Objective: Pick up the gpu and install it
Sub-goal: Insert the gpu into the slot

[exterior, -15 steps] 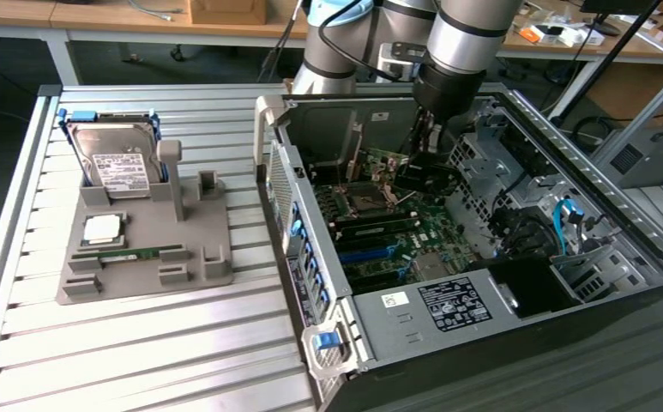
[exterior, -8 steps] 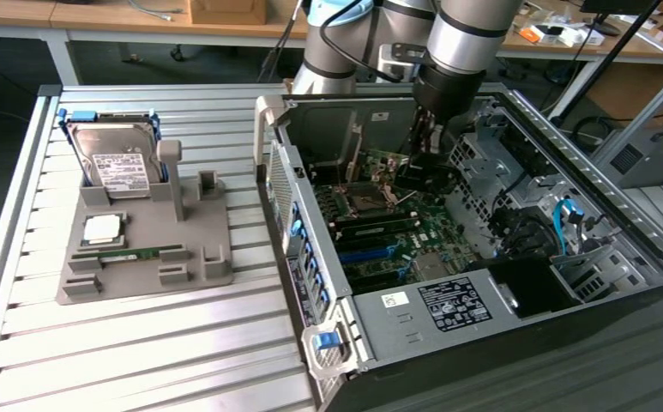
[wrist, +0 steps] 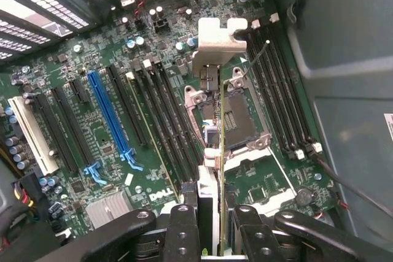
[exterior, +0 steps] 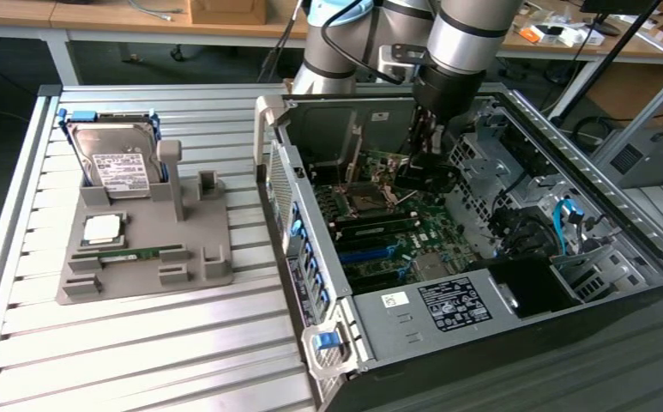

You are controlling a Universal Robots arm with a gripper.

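Here, one hand [wrist: 215, 228] pinching one gpu [wrist: 218, 42] edge-on, over one motherboard [wrist: 52, 72], one open case [exterior: 289, 184]

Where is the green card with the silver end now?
The black gripper holds the gpu inside the open computer case on the exterior view's right, above the green motherboard.

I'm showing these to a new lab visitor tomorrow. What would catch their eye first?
The robot arm reaching down into the open computer case, towards the exterior view's right, stands out first. Its pincer grips the gpu edge-on above the motherboard, silver bracket at the far end. On the exterior view's left, a hard drive stands in a grey holder.
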